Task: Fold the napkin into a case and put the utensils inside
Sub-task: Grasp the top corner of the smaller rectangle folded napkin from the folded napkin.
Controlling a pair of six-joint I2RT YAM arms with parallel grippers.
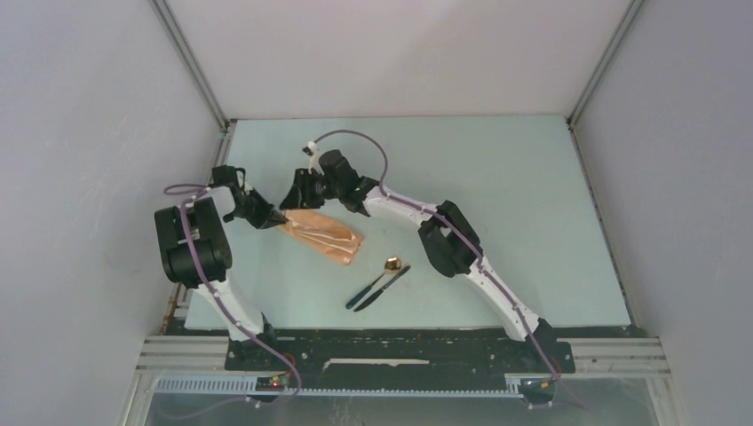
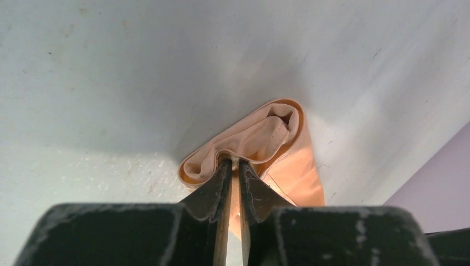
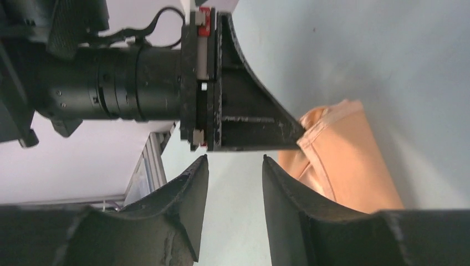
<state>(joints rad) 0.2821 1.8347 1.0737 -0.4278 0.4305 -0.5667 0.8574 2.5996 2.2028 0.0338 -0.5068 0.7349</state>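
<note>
Both pincers sat at the left end of the case (image 1: 324, 232): my left pincer (image 2: 234, 163) clamped on its edge, right pincer (image 3: 235, 166) apart just beside it; its long axis ran toward the utensils (image 1: 380, 282) on the counter (image 1: 497, 177).

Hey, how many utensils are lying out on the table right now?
2. The spoon and the dark knife lie side by side, just right of the folded napkin. Its folds could hide more.
</note>
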